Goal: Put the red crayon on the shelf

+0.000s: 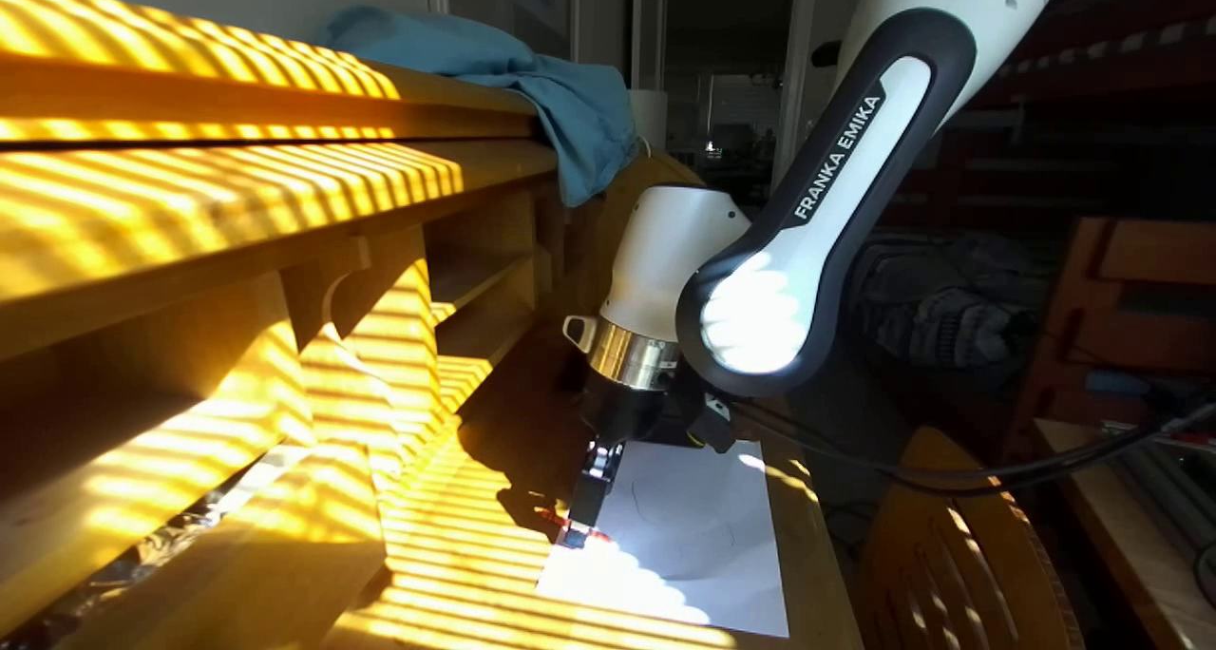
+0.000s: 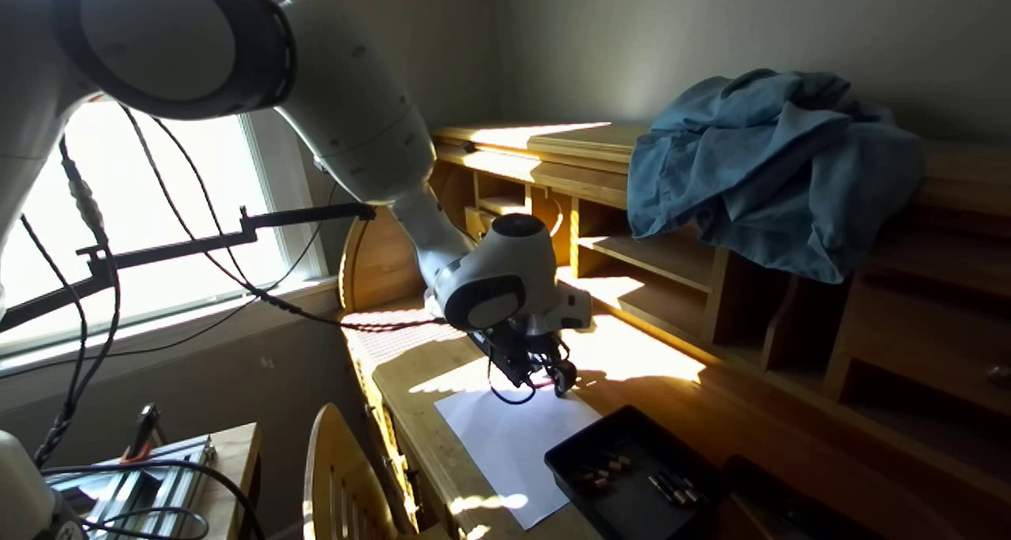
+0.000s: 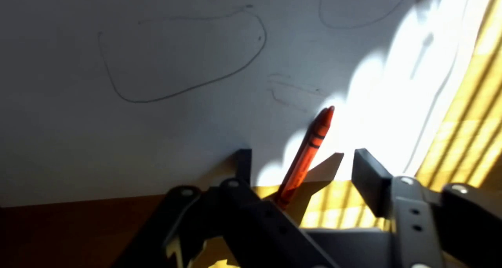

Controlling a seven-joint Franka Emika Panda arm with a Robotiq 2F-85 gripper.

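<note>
Standing by the front edge of the tabletop (image 1: 456, 536) is a wooden chair (image 2: 340, 477). Close to that edge lies a sheet of white paper (image 1: 703, 517). At the far side of the sheet lies the red crayon (image 3: 305, 158), tip on the paper, other end poking past it toward the back edge. The gripper (image 3: 307, 173) hangs low over the crayon, its jaws apart, with a gap on both sides of it. A black tray (image 2: 632, 512) of little sticks (image 2: 678, 493) sits just beside the paper. Along the back edge runs the yellow wooden shelf (image 2: 717, 299), and a blue cloth (image 2: 774, 177) droops over its top.
</note>
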